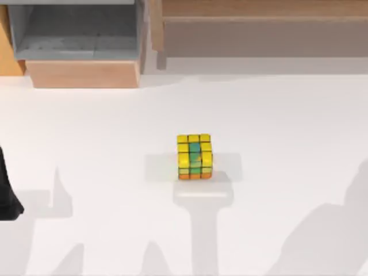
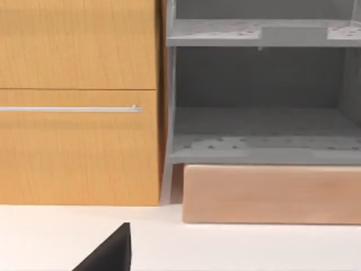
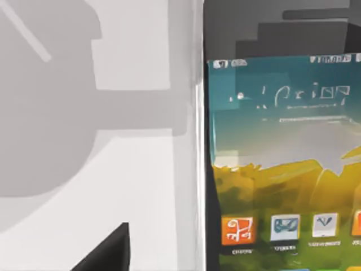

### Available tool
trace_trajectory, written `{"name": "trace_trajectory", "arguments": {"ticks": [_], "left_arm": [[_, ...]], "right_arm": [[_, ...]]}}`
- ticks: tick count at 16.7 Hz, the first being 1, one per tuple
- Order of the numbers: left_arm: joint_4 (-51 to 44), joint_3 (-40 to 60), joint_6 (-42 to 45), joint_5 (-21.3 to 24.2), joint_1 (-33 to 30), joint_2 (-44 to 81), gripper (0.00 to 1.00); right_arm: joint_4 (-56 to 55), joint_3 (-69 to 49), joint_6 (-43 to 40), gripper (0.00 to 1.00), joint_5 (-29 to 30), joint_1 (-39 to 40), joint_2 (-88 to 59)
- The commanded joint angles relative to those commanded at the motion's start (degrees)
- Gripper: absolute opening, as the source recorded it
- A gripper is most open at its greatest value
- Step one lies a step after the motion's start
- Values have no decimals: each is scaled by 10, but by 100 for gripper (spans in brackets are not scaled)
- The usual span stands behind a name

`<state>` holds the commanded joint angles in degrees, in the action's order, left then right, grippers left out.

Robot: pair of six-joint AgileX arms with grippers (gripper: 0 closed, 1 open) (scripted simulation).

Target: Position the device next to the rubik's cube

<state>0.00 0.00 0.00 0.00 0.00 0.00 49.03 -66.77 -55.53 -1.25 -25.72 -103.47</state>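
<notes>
– Starting with the surface [image 1: 103,126], operator: it is white and bare across most of the top view, crossed by grey shadows along the near edge and at the right.

– And the room behind it?

– At the far left you have a grey open shelf unit [image 1: 80,29] with a pale wooden block [image 1: 83,73] at its foot. The left wrist view shows the same unit [image 2: 259,101] beside an orange-wood cabinet [image 2: 79,147] with a slim metal handle [image 2: 70,109]. A brown wooden structure [image 1: 264,29] runs along the far right.

– Where are the task's things?

– The rubik's cube [image 1: 194,156] stands upright near the middle of the surface, mostly yellow on top, with green and teal tiles and an orange lower edge. The device [image 3: 282,169] sits close before your right wrist camera, screen up, app icons legible, its white rim against the white surface [image 3: 146,197]. I cannot tell whether it lies on the surface or is lifted off it.

– The arms?

– Your left arm [image 1: 8,195] is at the left edge of the surface, well apart from the cube, its camera facing the cabinet. Whether its gripper is wide or narrow, I cannot tell. The same goes for your right gripper: whether it holds the device cannot be judged.
</notes>
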Motion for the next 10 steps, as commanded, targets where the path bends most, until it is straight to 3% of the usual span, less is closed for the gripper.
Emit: {"name": "trace_trajectory", "arguments": {"ticks": [10], "left_arm": [[0,0,0,0,0,0,100]], "right_arm": [[24,-43,-34,100,1,-14,-61]]}}
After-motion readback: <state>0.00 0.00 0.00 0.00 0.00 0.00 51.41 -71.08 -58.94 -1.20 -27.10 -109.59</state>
